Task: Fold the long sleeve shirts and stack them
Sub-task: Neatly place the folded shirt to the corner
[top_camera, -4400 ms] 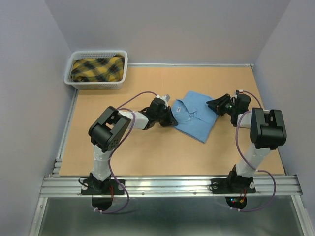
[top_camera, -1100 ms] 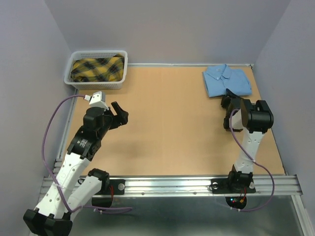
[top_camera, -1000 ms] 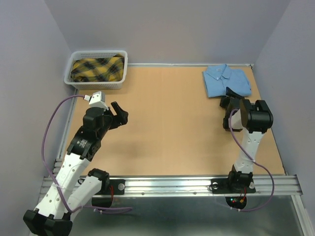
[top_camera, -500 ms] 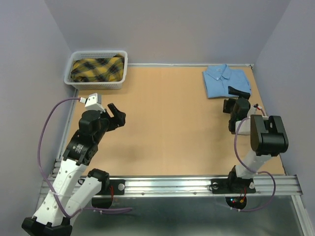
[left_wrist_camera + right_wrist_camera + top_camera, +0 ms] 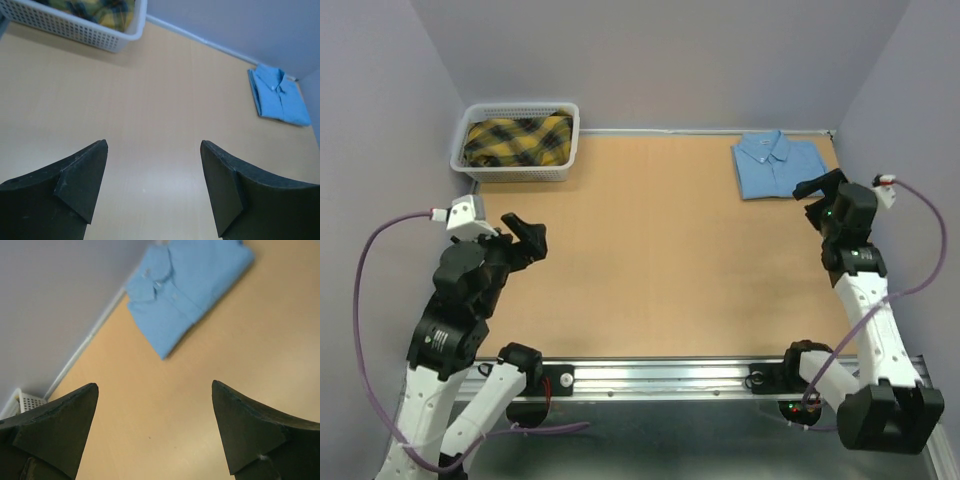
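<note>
Light blue shirt [image 5: 782, 166] noted folded flat, collar toward the far wall, at the far right corner of the tabletop [image 5: 660, 260].

Right end effector [image 5: 822, 189]: we see the fingers spread wide with nothing between them. It hangs above the tabletop just on the near side of the blue shirt, apart from it. The right wrist view looks past both dark fingertips [image 5: 80, 410] onto the blue shirt [image 5: 187, 287], button placket and collar showing, and bare wood lies under the gap of the right end effector [image 5: 154, 385].

Left end effector [image 5: 525, 238]: also wide, holding nothing, raised over the left side of the tabletop, well apart from the blue shirt. Its wrist view shows bare wood between the fingers of the left end effector [image 5: 152, 145], with the blue shirt [image 5: 277, 95] small at the far right.

Further out, we record a white basket [image 5: 520, 172] at the far left corner, a yellow-and-black plaid cloth [image 5: 517, 138] lying in it. The left wrist view catches the basket [image 5: 75, 32] at its top left edge.
</note>
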Robot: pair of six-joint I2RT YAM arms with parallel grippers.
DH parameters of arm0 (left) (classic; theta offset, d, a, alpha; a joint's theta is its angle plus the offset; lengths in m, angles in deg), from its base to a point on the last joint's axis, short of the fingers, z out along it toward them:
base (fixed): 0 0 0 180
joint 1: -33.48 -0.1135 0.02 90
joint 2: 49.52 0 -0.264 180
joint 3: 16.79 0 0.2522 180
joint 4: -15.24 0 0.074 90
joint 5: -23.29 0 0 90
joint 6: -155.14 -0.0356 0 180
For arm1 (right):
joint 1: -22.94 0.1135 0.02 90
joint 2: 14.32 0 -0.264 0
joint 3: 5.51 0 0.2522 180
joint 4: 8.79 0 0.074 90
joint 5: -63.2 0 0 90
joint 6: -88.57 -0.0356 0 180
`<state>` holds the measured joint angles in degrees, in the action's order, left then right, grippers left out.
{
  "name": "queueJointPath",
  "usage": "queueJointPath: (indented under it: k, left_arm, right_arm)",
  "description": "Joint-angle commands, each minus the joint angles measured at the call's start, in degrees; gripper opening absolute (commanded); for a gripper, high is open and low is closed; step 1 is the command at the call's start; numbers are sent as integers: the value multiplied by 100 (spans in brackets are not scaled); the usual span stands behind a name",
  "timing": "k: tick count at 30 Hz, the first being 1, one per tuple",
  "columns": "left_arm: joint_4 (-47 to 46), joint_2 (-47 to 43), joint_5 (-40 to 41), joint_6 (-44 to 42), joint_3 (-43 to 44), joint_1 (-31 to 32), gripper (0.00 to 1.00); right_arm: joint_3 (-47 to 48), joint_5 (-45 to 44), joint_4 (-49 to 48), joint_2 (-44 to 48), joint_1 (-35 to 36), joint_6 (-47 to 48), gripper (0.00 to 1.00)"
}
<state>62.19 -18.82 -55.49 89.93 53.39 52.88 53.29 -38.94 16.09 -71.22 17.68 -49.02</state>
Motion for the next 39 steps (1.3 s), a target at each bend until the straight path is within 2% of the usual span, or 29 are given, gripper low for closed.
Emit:
queueJointPath:
  k: [1, 4, 7, 15, 19, 26, 39]
  left_arm:
    - [249, -529, 696, -265, 483, -24, 86]
    - [249, -1169, 1065, -483, 536, -24, 87]
    - [249, -1513, 1514, -563, 589, -15, 91]
    - [162, -2383, 2260, -1108, 897, -15, 95]
    - [91, -2779, 2481, -1240, 906, -15, 99]
    - [56, -3209, 2648, -1197, 800, -6, 99]
    - [-14, -3175, 2727, -1012, 704, -6, 99]
  right_arm:
    - [1629, -280, 1699, 916, 16, 2007, 100]
    - [2166, -262, 2297, 1803, 120, 2447, 100]
    - [2343, -377, 2439, 2200, 235, 2658, 100]
    - [2010, -201, 2431, 3676, 508, 3194, 100]
    - [1921, -262, 2439, 4116, 508, 3493, 100]
    - [1693, -544, 2527, 4495, 649, 3564, 100]
    - [1482, -614, 2483, 4583, 719, 3467, 100]
